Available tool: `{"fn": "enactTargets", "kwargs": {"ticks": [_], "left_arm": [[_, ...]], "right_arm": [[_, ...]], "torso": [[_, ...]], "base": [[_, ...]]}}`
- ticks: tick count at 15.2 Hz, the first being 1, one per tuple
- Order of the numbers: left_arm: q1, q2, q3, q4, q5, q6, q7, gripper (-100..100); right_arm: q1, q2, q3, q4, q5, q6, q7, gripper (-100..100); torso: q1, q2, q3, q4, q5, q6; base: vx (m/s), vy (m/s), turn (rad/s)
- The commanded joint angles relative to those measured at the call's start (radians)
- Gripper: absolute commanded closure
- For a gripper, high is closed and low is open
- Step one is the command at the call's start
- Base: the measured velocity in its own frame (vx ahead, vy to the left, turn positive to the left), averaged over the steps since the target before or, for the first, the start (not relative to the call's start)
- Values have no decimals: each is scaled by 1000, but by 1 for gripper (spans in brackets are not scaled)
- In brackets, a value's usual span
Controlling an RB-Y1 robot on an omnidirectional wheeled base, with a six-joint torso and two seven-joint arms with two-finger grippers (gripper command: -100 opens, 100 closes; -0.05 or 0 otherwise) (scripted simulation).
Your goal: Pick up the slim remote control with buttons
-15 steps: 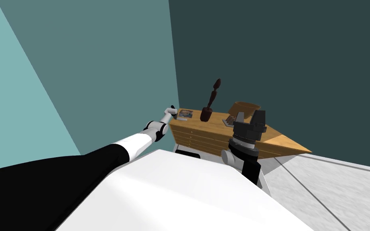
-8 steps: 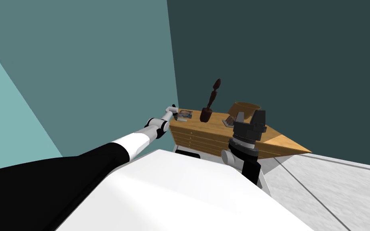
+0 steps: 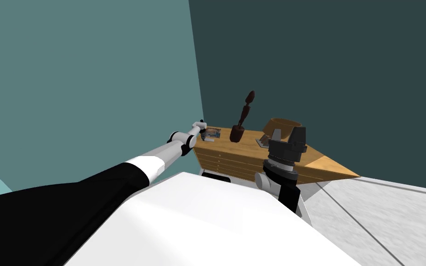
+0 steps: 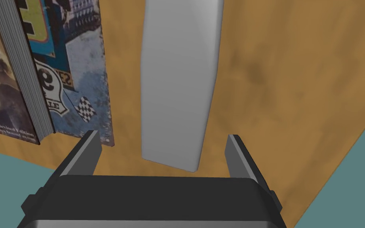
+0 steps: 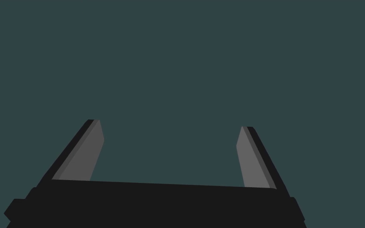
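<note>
The remote [image 4: 179, 83] is a slim, plain light grey slab lying flat on the wooden dresser top [image 4: 296, 79]; no buttons show on it. My left gripper [image 4: 162, 134] hangs over its near end, open, with a finger on either side and neither touching it. In the head view the left gripper [image 3: 202, 126] is at the dresser's left end, close to the wall corner. My right gripper [image 3: 288, 134] is raised in front of the dresser's right half, open [image 5: 170, 124] and holding nothing.
A stack of books [image 4: 39, 59] lies right beside the remote, near one left finger. The dresser [image 3: 235, 159] also carries a dark vase with a stem [image 3: 237, 133], a wooden bowl [image 3: 283, 123] and a flat grey item [image 3: 263, 140]. Teal walls meet behind it.
My left arm has reached further forward, bringing the hand over the dresser's left end. The head view has turned a little. The right arm has stayed still.
</note>
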Motion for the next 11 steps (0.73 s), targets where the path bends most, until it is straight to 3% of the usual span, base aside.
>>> {"fn": "enactTargets", "kwargs": {"ticks": [1, 3, 9, 11], "left_arm": [[-10, -3, 0, 13, 1, 29, 2, -100], [-10, -3, 0, 13, 1, 29, 2, -100], [-81, -18, 7, 142, 13, 135, 2, -100], [-65, -18, 7, 41, 13, 135, 2, -100]], "right_arm": [[0, 0, 0, 0, 0, 0, 0, 0], [0, 0, 0, 0, 0, 0, 0, 0], [0, 0, 0, 0, 0, 0, 0, 0], [0, 0, 0, 0, 0, 0, 0, 0]], "torso": [[0, 0, 0, 0, 0, 0], [0, 2, 1, 0, 0, 0], [0, -1, 0, 0, 0, 0], [0, -2, -1, 0, 0, 0]], "base": [[56, 2, -13], [20, 0, 5], [74, 4, -40], [76, 11, -18]]}}
